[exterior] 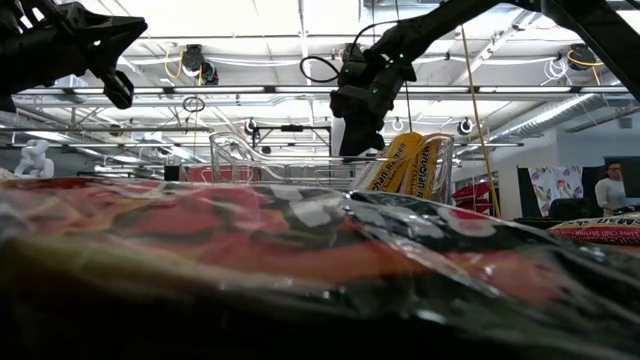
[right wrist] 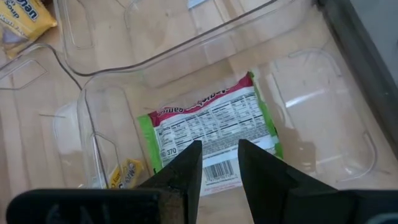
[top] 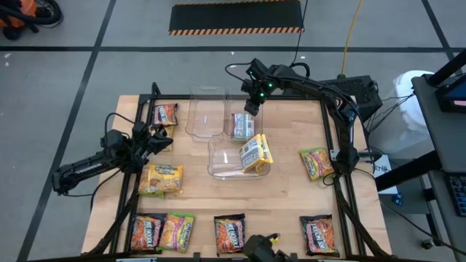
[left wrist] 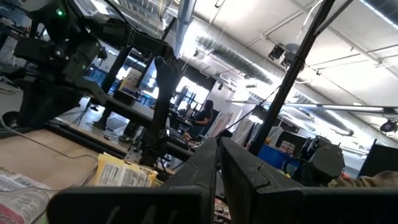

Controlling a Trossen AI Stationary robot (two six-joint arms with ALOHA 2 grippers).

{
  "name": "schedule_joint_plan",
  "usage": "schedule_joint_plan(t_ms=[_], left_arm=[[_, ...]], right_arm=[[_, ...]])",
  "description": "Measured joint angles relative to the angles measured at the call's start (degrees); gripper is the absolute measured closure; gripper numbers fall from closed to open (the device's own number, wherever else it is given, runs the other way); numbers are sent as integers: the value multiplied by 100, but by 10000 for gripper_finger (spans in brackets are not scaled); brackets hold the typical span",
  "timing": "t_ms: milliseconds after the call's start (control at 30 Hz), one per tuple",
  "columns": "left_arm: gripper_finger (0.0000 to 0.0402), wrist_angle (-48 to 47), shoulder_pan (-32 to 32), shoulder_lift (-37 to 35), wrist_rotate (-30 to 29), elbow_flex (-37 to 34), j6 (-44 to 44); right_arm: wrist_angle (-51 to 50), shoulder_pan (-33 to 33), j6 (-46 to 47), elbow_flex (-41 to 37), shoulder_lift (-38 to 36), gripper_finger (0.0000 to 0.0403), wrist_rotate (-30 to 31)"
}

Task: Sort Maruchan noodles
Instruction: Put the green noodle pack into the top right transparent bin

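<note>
- Standing on a grey taped floor in a workshop: a wooden table framed by dark rails, with clear plastic bins grouped toward its far middle.
- Hovering over the far bin: the right gripper, fingers apart and holding nothing, pointing down at the packet inside.
- Lying flat in that bin, back side up, directly beneath the right gripper: a lime-green packet, its nutrition panel and barcode showing and its long axis running roughly in line with the gap between the fingers.
- Leaning on edge in the nearer bin: yellow packets, two by the look of the low view.
- Waiting raised above the table's left side: the left gripper, fingers nearly together, nothing between them.
- Lying just beside the left gripper, toward the near edge: a yellow packet; an orange-red one sitting at the far left corner.
- Still unsorted along the near edge: four more packets; another resting by the right rail.
- Judging the next pick: the left-side yellow packet falling closest to the left arm, the right-rail packet to the right arm.
- Sitting far off in the room behind: a person at a desk.
</note>
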Motion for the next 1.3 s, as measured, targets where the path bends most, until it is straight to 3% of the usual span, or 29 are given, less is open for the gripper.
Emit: schedule_joint_plan(t_ms=[367,567,767,1033,1300], left_arm=[[376,3,0,-1,1,0,-14],[376,16,0,1,2,0,-22],[376,21,0,-1,5,1,-22],[376,22,0,1,7,0,-20],[376,23,0,-1,7,1,-20]], right_arm=[[-59,124,-218,0,0,303,44],[-433,120,-667,-11,-201,303,1014],[-1856,132,-1120,-11,-930,303,1652],[-3822,407,-896,-13,-2134,303,1683],[-3859,940,52,-1050,-3236,303,1681]])
